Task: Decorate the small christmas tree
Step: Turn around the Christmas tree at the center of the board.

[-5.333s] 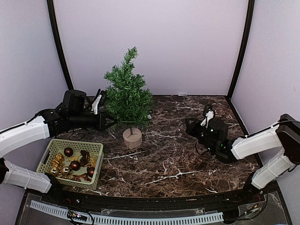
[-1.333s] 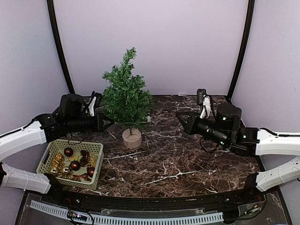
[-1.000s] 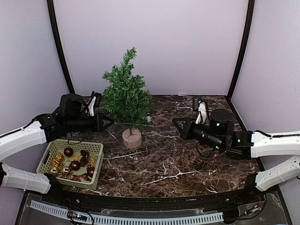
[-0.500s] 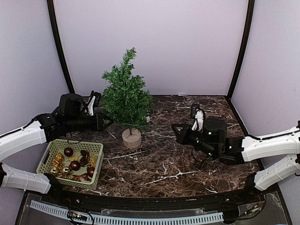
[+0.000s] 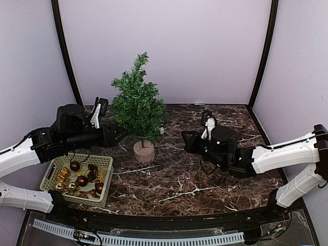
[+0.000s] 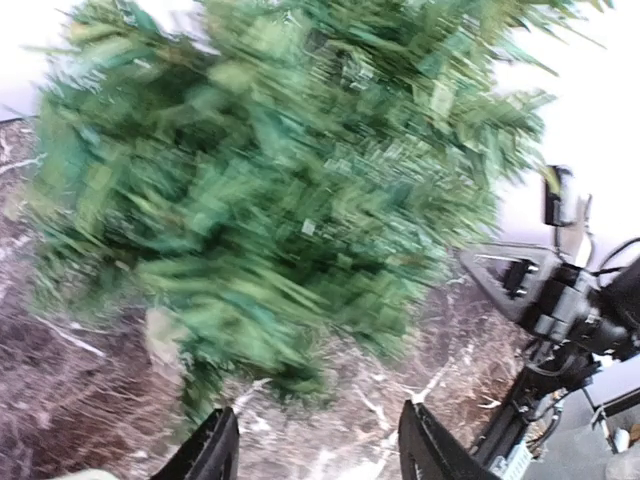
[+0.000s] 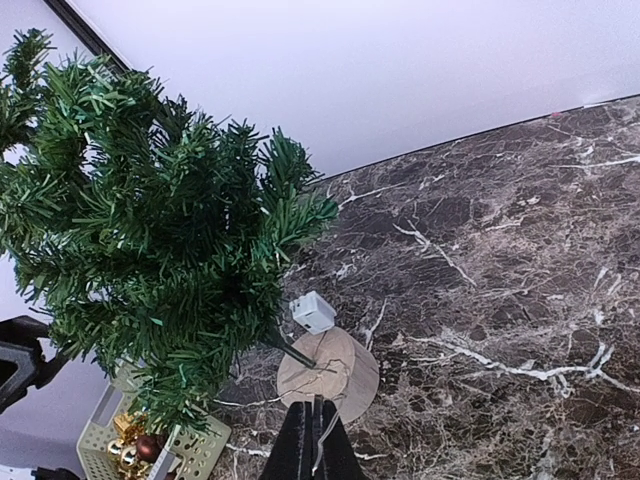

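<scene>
My right gripper (image 5: 185,139) has slid left over the tabletop (image 5: 205,179) toward the small christmas tree (image 5: 138,107), its fingers pinched together. My left gripper (image 6: 315,450) has spread wide beside the branches, holding nothing. The tree stands upright about midway back on the table, left of centre; the basket (image 5: 82,156) sits at the near-left corner.

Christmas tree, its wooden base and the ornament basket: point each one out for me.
small christmas tree (image 5: 137,105), top external view, on the middle of the green branches.
wooden base (image 7: 345,380), right wrist view, on its round top face.
basket (image 5: 72,196), top external view, on its near wall.
</scene>
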Robot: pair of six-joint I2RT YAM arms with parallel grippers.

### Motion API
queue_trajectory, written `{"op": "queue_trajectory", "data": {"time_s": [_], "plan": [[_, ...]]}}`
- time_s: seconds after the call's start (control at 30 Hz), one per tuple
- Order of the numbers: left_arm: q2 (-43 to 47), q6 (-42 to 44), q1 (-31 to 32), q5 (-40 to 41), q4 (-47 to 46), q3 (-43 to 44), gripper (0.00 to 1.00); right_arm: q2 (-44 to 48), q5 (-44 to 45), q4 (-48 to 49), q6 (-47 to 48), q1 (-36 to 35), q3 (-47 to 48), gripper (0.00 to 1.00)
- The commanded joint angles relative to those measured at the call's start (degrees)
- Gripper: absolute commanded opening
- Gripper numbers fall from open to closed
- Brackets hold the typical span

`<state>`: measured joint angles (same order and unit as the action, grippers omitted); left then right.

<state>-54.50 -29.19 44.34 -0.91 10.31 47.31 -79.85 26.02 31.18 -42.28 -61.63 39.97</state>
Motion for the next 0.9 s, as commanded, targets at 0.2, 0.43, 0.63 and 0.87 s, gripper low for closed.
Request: {"op": "queue_trajectory", "data": {"time_s": [0.2,0.43,0.63,0.87], "plan": [[-4.48,-15.12,16.61,12.71,-19.26,-5.87,0.53,-0.95,1.23,4.06,-1.66,-0.46,1.27,0.00],[-12.54,-21.69,16.83,14.21,-29.26,-8.74,0.63,-0.81,1.12,4.20,-1.89,-0.50,1.18,0.00],[-16.87,-23.04,16.84,15.86,-35.20,-9.44,0.71,-0.82,0.88,4.63,-1.97,-0.49,1.12,0.01],[-20.14,-23.40,15.29,16.66,-35.62,-8.17,0.65,-0.99,0.59,5.02,-2.08,-0.48,1.08,0.01]]}}
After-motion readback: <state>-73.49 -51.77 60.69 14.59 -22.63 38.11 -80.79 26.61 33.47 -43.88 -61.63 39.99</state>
